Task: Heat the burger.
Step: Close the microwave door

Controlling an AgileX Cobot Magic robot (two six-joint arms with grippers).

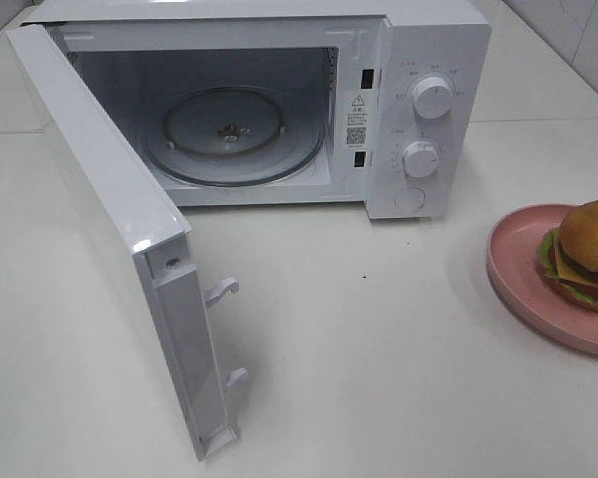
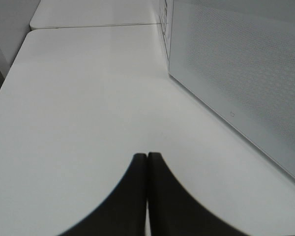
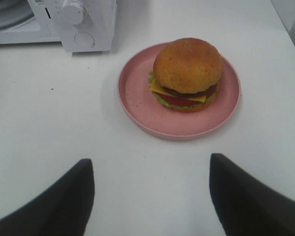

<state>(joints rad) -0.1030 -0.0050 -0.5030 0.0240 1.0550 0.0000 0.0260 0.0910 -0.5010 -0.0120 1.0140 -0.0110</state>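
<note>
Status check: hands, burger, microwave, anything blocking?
Left hand shut, empty. Right hand open, short of the burger. Burger on pink plate, outside. Microwave door open, turntable bare. Path clear.
</note>
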